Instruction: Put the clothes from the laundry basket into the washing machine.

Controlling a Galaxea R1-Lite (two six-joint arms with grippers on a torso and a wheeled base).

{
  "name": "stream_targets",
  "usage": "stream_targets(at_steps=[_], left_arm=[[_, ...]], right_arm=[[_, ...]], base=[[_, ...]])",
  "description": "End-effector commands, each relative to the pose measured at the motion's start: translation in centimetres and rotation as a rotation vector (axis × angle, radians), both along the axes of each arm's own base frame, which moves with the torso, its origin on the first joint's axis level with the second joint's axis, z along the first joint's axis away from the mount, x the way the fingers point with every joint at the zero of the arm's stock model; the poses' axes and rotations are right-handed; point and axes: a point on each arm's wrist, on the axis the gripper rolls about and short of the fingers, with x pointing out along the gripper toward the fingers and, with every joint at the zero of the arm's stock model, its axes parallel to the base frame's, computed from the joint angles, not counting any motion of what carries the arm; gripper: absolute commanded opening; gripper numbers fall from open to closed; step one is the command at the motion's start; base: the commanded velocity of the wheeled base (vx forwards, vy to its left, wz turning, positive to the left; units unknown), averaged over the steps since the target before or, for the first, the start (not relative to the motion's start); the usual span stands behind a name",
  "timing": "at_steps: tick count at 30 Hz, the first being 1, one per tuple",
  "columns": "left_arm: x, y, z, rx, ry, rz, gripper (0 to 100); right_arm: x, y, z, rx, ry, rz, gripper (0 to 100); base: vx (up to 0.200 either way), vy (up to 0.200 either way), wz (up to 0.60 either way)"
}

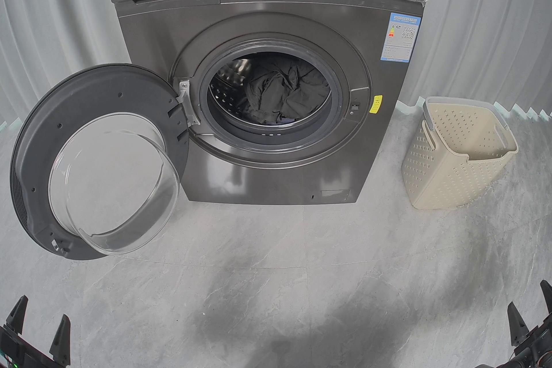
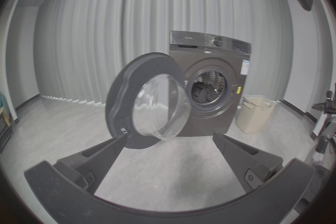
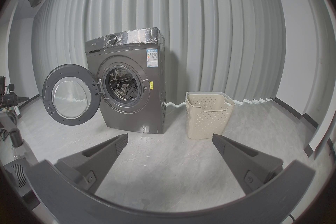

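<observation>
A grey front-loading washing machine stands ahead, and its round door is swung wide to the left. Dark clothes lie inside the drum. A cream perforated laundry basket sits on the floor to the right of the machine; no clothes show inside it. My left gripper is low at the near left, open with nothing between its fingers. My right gripper is low at the near right, also open and holding nothing. The wrist views show the machine and the basket from a distance.
Grey tiled floor spreads between me and the machine. The swung-out door takes up the floor space at the left front of the machine. A pleated grey curtain hangs behind.
</observation>
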Motion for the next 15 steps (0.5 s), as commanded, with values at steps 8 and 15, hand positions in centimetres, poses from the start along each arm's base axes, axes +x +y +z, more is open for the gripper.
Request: stream_targets(at_steps=[8,15], left_arm=[[-0.19,-0.09,-0.79,0.031,0.002,-0.055,100],[-0.19,-0.09,-0.79,0.034,0.002,-0.055,100]], right_arm=[[-0.06,0.01,-0.33,0.004,-0.019,0.001,100],[-0.06,0.01,-0.33,0.004,-0.019,0.001,100]], base=[[-0.025,0.025,0.0],[-0.2,0.2,0.0]])
